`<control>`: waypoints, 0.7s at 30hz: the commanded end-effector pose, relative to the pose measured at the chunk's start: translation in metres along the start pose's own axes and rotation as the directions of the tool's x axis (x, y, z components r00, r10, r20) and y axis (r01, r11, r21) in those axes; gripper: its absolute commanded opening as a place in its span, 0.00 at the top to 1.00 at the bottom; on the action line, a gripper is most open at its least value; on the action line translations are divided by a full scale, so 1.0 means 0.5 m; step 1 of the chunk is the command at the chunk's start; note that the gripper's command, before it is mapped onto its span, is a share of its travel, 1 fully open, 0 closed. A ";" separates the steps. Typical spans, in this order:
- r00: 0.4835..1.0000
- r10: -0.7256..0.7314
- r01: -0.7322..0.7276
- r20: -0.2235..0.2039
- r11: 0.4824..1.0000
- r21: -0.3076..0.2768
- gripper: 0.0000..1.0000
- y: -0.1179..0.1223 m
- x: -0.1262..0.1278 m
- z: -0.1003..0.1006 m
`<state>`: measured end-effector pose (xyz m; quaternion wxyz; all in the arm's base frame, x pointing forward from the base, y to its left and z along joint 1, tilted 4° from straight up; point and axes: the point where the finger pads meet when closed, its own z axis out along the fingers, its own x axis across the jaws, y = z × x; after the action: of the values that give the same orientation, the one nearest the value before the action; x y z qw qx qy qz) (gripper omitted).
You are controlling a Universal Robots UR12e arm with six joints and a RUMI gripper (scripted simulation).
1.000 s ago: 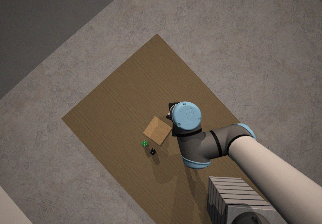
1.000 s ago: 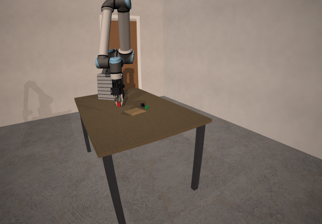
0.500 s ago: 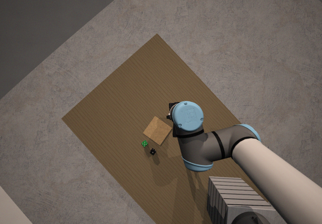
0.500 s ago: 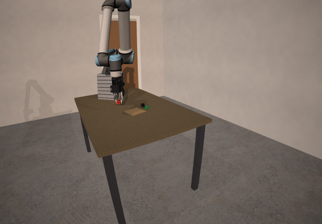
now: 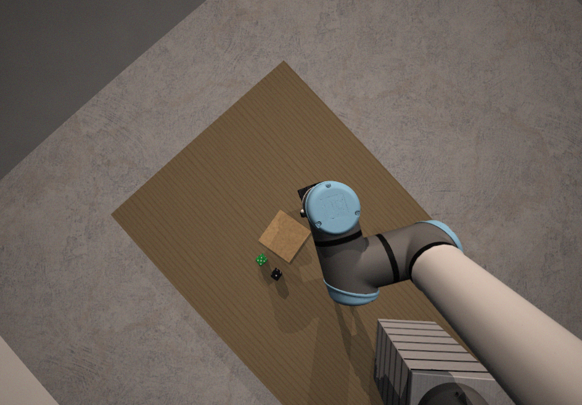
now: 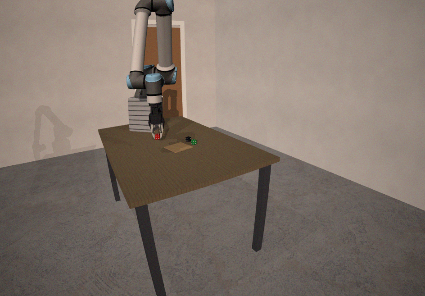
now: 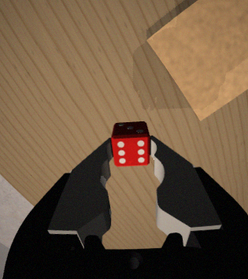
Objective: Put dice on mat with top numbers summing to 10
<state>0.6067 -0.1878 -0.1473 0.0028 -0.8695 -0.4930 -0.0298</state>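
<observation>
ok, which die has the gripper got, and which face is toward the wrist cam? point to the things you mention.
The red die [image 6: 157, 136] [image 7: 131, 151], six toward the wrist camera; the green [image 5: 261, 259] [image 6: 193, 142] and black [image 5: 276, 274] [image 6: 187, 138] dice sit on the table beyond the mat's edge.

Green [image 5: 261, 259] [image 6: 193, 142] and black dice [image 5: 276, 274] [image 6: 187, 138] obstruct one mat side.

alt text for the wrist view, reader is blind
The hand grips a red die, its six-pip face towards the camera. A tan mat lies at upper right on a wood table.
</observation>
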 end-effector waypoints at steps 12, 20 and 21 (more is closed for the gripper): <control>0.975 -0.223 0.223 -0.003 0.975 -0.002 0.90 0.011 0.003 0.012; 0.975 -0.223 0.223 -0.004 0.975 -0.018 0.90 0.011 0.003 0.013; 0.975 -0.223 0.223 -0.004 0.975 -0.023 0.90 0.011 0.003 0.013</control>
<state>0.6120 -0.1889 -0.1536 -0.0036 -0.8089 -0.5869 -0.0345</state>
